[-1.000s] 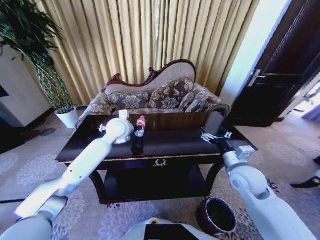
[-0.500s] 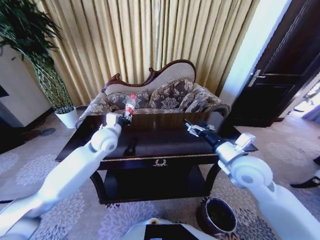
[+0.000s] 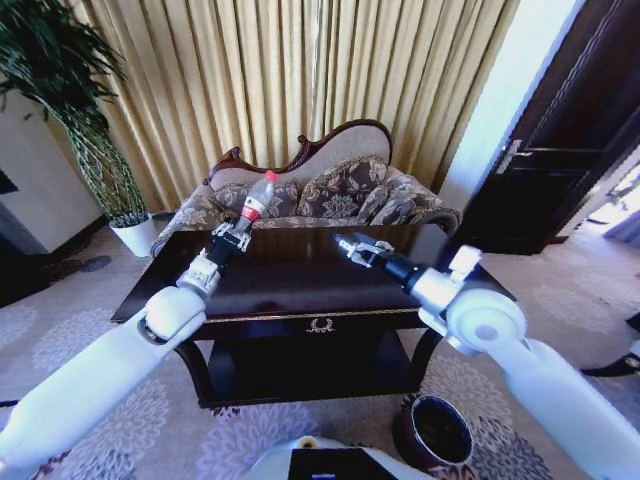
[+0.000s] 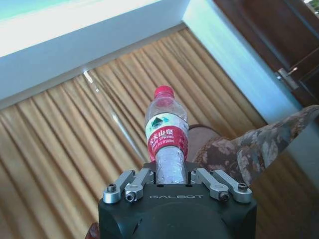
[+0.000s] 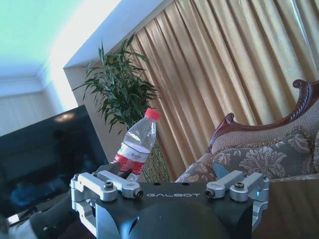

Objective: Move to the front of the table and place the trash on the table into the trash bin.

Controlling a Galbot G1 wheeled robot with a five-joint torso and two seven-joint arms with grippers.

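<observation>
My left gripper (image 3: 232,238) is shut on the lower body of the trash, a clear plastic bottle (image 3: 255,200) with a red cap and a red-white label. It holds the bottle in the air over the far left part of the dark glossy table (image 3: 300,285), cap tilted up and away. In the left wrist view the bottle (image 4: 167,139) stands up out of the closed gripper (image 4: 169,177). My right gripper (image 3: 352,245) hovers open above the table's far middle with nothing in it. The right wrist view shows that gripper (image 5: 172,185) spread wide, with the bottle (image 5: 137,144) beyond. The dark round trash bin (image 3: 437,430) stands on the carpet by the table's front right leg.
A patterned sofa (image 3: 330,195) stands right behind the table, with gold curtains behind it. A tall plant in a white pot (image 3: 133,235) is at the far left, and a dark door (image 3: 560,150) at the right. Patterned carpet lies open in front of the table.
My left gripper has lifted the bottle off the table and swung it up and back. My right gripper has moved left over the table toward its middle.
</observation>
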